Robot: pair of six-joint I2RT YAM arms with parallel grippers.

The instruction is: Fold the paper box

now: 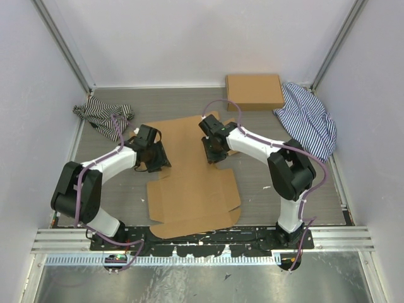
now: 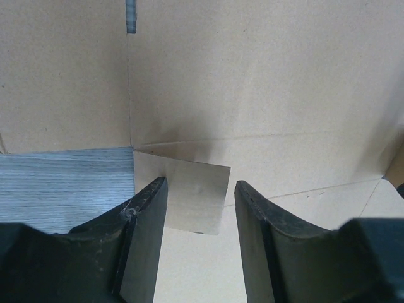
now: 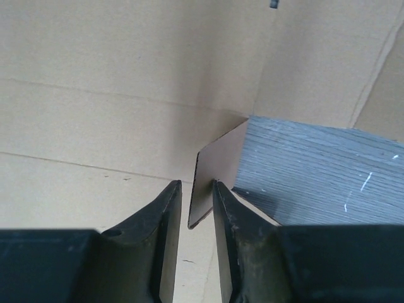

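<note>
The paper box [image 1: 189, 189] lies as a flat brown die-cut sheet in the middle of the table, its creases and slits showing. My left gripper [image 1: 158, 161] sits at the sheet's left edge. In the left wrist view it [image 2: 201, 189] is open, and a small raised flap [image 2: 189, 196] stands between the fingers, close to the left one. My right gripper [image 1: 213, 154] is at the sheet's right edge. There its jaws [image 3: 197, 189] stand narrowly open around an upright flap [image 3: 218, 164], which rests against the right finger with a gap on the other side.
A ready-made brown cardboard box [image 1: 254, 91] sits at the back right. One striped cloth [image 1: 307, 120] lies beside it and another [image 1: 103, 113] at the back left. Grey table surface [image 3: 315, 177] shows beyond the sheet's edges. White walls close in the sides.
</note>
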